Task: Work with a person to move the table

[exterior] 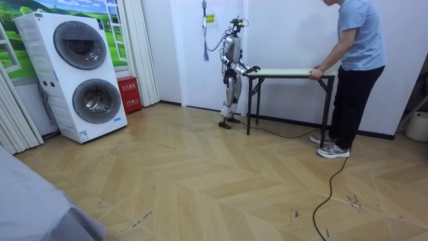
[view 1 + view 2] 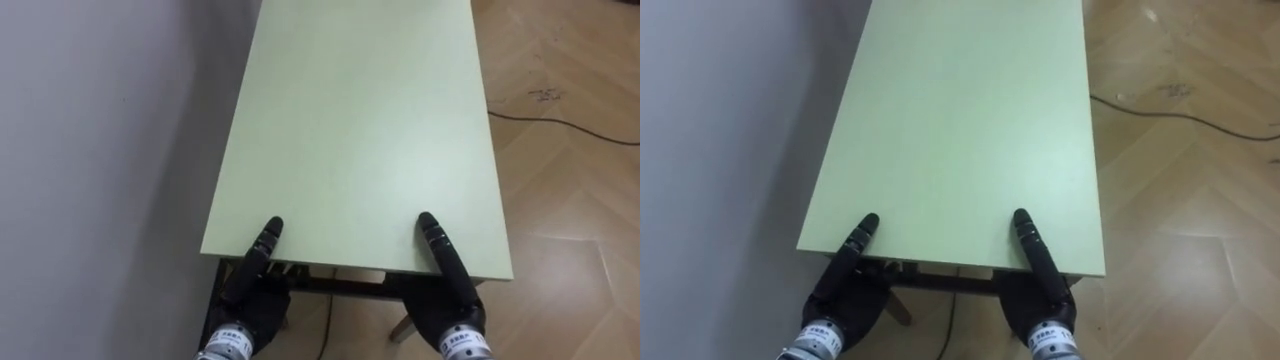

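Table: pale green rectangular top, dark legs, seen lengthwise from near short end. Left long side close along grey wall; right long side over herringbone wood floor. Top bare.

Left hand: at near short edge, toward left corner, partly laid flat on the top, remainder below the edge. Touching table. Open or closed: closed on the table edge.

Right hand: same near edge, toward right corner, same pose, partly on top and partly beneath. Touching table. Open or closed: closed on the table edge.

Hands well apart, roughly level with each other, each just inside its corner.

Room view: robot upright at the table end on the room view's left, both arms forward to that end. Person in blue shirt and dark trousers at the opposite end, on the room view's right, leaning slightly, person's hand on that end's edge. Table between the two, parallel to white back wall. Legs lifted or resting: cannot tell.

Further toward the room view's left: two white front-loading machines stacked, small red box on floor beside them, pale curtain behind.
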Controlling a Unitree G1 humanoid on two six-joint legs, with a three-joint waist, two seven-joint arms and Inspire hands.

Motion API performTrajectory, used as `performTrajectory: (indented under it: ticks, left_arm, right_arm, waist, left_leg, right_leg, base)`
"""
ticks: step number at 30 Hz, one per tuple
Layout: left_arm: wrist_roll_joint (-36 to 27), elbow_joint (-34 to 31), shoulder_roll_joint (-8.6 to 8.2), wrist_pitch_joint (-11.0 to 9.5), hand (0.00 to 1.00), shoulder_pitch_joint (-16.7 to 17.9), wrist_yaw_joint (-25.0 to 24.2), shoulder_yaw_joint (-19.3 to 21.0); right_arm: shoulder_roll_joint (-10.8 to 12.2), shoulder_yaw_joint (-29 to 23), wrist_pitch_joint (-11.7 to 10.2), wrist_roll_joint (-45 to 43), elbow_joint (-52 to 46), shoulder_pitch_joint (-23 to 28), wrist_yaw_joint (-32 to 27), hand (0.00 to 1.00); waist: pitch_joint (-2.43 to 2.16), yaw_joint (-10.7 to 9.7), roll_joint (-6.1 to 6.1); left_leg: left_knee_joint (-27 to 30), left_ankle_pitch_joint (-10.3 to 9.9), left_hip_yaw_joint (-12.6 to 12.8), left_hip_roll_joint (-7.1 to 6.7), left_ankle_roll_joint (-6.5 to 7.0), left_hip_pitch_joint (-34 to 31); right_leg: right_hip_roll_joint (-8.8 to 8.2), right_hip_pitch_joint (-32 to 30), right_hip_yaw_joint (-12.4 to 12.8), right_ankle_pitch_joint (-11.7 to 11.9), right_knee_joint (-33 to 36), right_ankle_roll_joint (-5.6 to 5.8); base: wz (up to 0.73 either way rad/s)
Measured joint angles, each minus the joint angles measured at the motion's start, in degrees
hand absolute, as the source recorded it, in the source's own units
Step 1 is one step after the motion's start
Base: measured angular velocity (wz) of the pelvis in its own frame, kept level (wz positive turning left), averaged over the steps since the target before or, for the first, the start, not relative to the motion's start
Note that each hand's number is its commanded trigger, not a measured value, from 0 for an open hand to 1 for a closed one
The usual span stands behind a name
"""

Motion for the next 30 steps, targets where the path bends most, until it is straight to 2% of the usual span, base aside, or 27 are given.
performTrajectory:
  ticks: [3,4,5,6,7,8,9,10,11,13,16,18,20,23,25,28,29,30]
  left_arm:
    - [0.1,0.2,0.19,0.0,1.00,0.2,0.0,-0.1]
    - [0.1,0.2,0.19,0.0,1.00,0.5,0.0,-0.1]
    - [0.1,0.7,0.01,0.0,1.00,0.8,-0.3,-0.2]
    - [0.2,1.5,-0.11,-0.4,1.00,1.1,-1.1,-0.1]
    - [0.2,1.4,-0.04,-1.6,1.00,2.4,-2.7,0.9]
    - [0.4,1.8,-0.61,-2.3,1.00,2.9,-4.3,2.1]
    - [0.7,1.9,-0.84,-2.2,1.00,2.8,-4.2,2.6]
    - [1.2,2.7,-0.73,-2.0,1.00,2.4,-4.3,2.5]
    - [2.0,3.1,-0.70,-1.8,1.00,2.1,-4.4,2.4]
    - [2.6,4.4,-0.83,-1.4,1.00,1.8,-5.4,2.2]
    - [2.8,6.5,-0.95,-0.7,1.00,1.8,-6.8,2.0]
    - [2.9,8.3,-1.21,-0.3,1.00,1.3,-8.2,2.0]
    - [3.0,11.6,-1.50,-0.1,1.00,0.0,-10.6,2.3]
    - [3.0,15.4,-1.86,0.3,1.00,-2.6,-12.4,2.8]
    - [3.0,17.0,-2.27,0.5,1.00,-3.8,-12.8,3.1]
    - [4.8,20.3,-2.41,1.0,1.00,-4.8,-14.2,4.0]
    - [5.5,22.1,-2.65,1.2,1.00,-5.2,-15.3,4.6]
    - [5.9,22.9,-2.82,1.4,1.00,-5.6,-15.7,4.8]
  right_arm:
    - [0.2,-0.3,0.5,0.0,0.6,0.0,0.2,1.00]
    - [0.2,-0.3,0.7,0.0,0.8,0.1,0.3,1.00]
    - [0.1,-0.9,1.1,-0.1,1.7,-0.1,0.6,1.00]
    - [0.4,-1.0,1.4,-0.4,2.6,-0.3,0.8,1.00]
    - [1.6,-0.6,1.8,-2.0,3.2,-1.1,1.1,1.00]
    - [2.1,0.6,1.5,-3.5,3.0,-1.8,1.2,1.00]
    - [2.2,0.7,1.0,-3.5,3.2,-1.6,1.2,1.00]
    - [2.3,0.5,1.1,-2.7,4.2,-1.5,1.7,1.00]
    - [2.6,-0.3,1.6,-2.2,5.3,-1.4,2.8,1.00]
    - [3.5,-1.8,2.7,-2.2,6.5,-1.0,3.6,1.00]
    - [3.8,-3.3,4.3,-2.6,8.4,-0.9,4.4,1.00]
    - [3.8,-4.0,5.1,-2.7,9.4,-1.0,4.9,1.00]
    - [4.3,-5.0,6.1,-2.9,10.9,-1.3,5.5,1.00]
    - [4.8,-6.2,7.1,-2.9,13.0,-2.9,5.7,1.00]
    - [4.9,-6.8,7.4,-3.2,13.6,-3.7,5.7,1.00]
    - [6.0,-8.7,8.7,-4.8,16.6,-4.9,6.3,1.00]
    - [6.5,-9.5,8.7,-5.2,18.0,-4.9,7.0,1.00]
    - [6.6,-9.9,8.8,-5.3,18.5,-4.9,7.4,0.89]
  waist:
    - [0.05,0.0,-0.08]
    - [0.06,0.1,-0.06]
    - [0.60,0.2,0.53]
    - [1.06,0.2,1.60]
    - [0.62,0.4,1.28]
    - [0.72,-0.5,1.32]
    - [0.69,-1.2,1.36]
    - [0.47,-1.8,0.91]
    - [0.30,-2.4,0.31]
    - [-0.04,-2.6,-0.26]
    - [-0.25,-2.3,-0.58]
    - [-0.24,-2.3,-0.50]
    - [-0.42,-1.4,-0.48]
    - [-0.49,-1.1,-0.52]
    - [-0.49,-1.1,-0.11]
    - [-1.05,-1.3,-0.12]
    - [-1.07,-1.4,-0.14]
    - [-1.23,-1.5,-0.12]
  left_leg:
    - [-0.9,0.0,-0.2,-0.02,0.02,1.6]
    - [-1.5,0.0,-1.2,0.19,0.06,2.5]
    - [-1.9,0.1,-5.1,1.70,0.17,4.2]
    - [-1.8,0.1,-7.8,2.73,0.20,4.7]
    - [-1.1,-0.1,-9.7,2.97,-0.02,3.7]
    - [-0.7,-1.7,-8.3,3.03,-2.43,2.8]
    - [-0.8,-1.6,-7.1,3.09,-2.59,2.8]
    - [-1.3,-1.3,-4.3,3.16,-2.76,3.1]
    - [-1.6,-1.0,-3.1,3.20,-2.42,3.6]
    - [-1.8,-0.9,-3.0,2.81,-2.31,4.0]
    - [-1.7,-1.0,-2.9,2.00,-2.23,5.4]
    - [-1.7,-1.2,-2.4,1.85,-1.85,6.1]
    - [-1.7,-1.6,-2.0,1.69,-1.20,6.7]
    - [-1.7,-2.0,-1.9,1.76,-0.59,6.8]
    - [-1.8,-2.7,-2.0,1.96,0.64,6.7]
    - [-1.6,-2.7,-2.1,2.00,0.65,7.0]
    - [-1.3,-2.7,-2.1,2.02,0.65,7.2]
    - [-1.2,-2.7,-2.1,2.03,0.65,7.3]
  right_leg:
    - [0.40,1.1,0.9,0.4,-0.2,0.69]
    - [0.70,0.8,1.0,0.4,1.0,0.88]
    - [1.14,-1.8,1.5,0.1,6.9,2.82]
    - [1.66,-3.2,2.8,-0.7,8.0,3.54]
    - [1.16,-4.7,4.8,0.7,-0.2,3.09]
    - [0.10,-5.7,3.1,5.5,-1.1,1.69]
    - [0.04,-5.6,2.3,5.5,-0.8,1.69]
    - [0.00,-5.0,2.3,5.5,-0.7,1.69]
    - [0.08,-4.5,2.7,5.4,-0.9,1.82]
    - [0.27,-3.8,2.6,5.4,-0.9,1.94]
    - [-0.27,-2.4,2.5,5.4,-1.0,2.17]
    - [-0.40,-1.7,2.5,5.6,-1.2,2.54]
    - [-0.38,-1.0,2.7,5.3,-1.8,3.18]
    - [-0.25,-0.9,2.6,5.2,-1.8,3.35]
    - [0.07,-0.9,2.5,5.0,-2.1,3.29]
    - [0.20,0.0,2.5,5.0,-2.8,3.26]
    - [0.29,0.7,2.5,5.0,-3.2,3.26]
    - [0.36,1.0,2.5,5.0,-3.7,3.28]
  base:
    - [-0.04]
    - [-0.27]
    - [-0.36]
    - [-0.53]
    - [-0.33]
    - [-0.03]
    - [0.45]
    - [0.60]
    - [0.46]
    - [0.17]
    - [-0.07]
    - [-0.06]
    - [-0.10]
    - [-0.02]
    - [0.04]
    - [0.03]
    - [0.09]
    - [0.13]
